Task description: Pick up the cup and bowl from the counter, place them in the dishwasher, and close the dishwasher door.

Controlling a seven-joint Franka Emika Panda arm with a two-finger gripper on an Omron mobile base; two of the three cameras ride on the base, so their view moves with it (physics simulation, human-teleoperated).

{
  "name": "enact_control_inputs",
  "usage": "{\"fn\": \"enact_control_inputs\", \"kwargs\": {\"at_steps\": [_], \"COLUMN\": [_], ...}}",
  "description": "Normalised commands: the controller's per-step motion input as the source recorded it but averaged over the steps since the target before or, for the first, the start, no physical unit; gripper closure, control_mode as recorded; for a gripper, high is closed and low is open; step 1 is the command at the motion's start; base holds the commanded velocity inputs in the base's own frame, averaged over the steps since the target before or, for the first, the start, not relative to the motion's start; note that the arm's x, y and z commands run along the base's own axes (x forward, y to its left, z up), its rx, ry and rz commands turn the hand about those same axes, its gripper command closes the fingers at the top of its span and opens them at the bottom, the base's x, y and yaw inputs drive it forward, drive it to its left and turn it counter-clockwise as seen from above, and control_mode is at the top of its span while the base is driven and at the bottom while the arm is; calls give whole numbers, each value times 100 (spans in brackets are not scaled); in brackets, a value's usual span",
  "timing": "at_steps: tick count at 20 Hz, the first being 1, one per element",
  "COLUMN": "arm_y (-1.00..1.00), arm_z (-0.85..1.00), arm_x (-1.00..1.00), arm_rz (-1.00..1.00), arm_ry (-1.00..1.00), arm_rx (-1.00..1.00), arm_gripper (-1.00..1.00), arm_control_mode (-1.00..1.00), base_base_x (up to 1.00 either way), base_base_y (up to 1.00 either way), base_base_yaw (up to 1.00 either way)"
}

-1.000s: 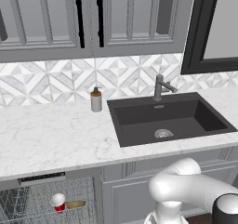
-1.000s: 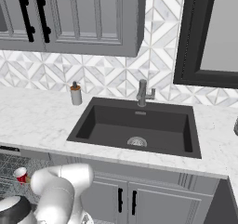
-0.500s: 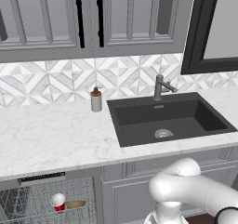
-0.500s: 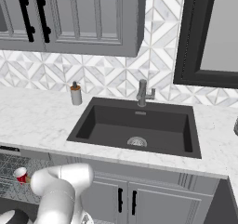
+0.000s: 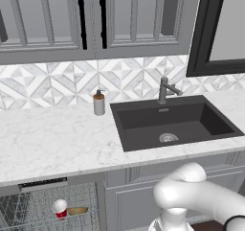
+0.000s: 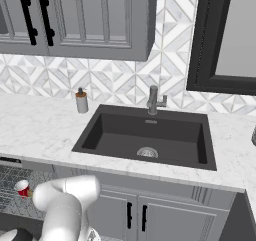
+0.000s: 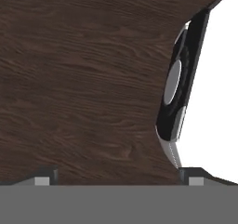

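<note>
Hand (image 7: 119, 179) released, low over dark wood floor (image 7: 83, 79); cup (image 5: 60, 209) and bowl (image 5: 77, 210) in dishwasher (image 5: 48, 206) rack under bench (image 5: 52, 139).

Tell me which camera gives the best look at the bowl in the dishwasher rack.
The left base view: the bowl lies on the wire rack right beside the cup, unobstructed. In the right base view the arm blocks that spot, leaving the cup visible. The hand view faces dark wood floor.
</note>
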Motion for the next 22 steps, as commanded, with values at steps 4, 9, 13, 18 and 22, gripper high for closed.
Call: {"fn": "enact_control_inputs", "kwargs": {"at_steps": [4, 9, 13, 18, 22], "arm_y": [0, 0, -20, -41, -8], "arm_z": [0, -2, -11, -26, 0], "arm_x": [0, 6, 3, 11, 35], "arm_rz": [-27, -27, -8, 0, 0], "arm_ry": [-31, -21, -22, -28, -26], "arm_rx": [-15, -3, 0, 0, 1], "arm_gripper": [-100, -100, -100, -100, -100], "arm_control_mode": [-100, -100, -100, -100, -100], "base_base_x": [0, 0, 0, 0, 0], "base_base_y": [0, 0, 0, 0, 0], "base_base_yaw": [0, 0, 0, 0, 0]}}
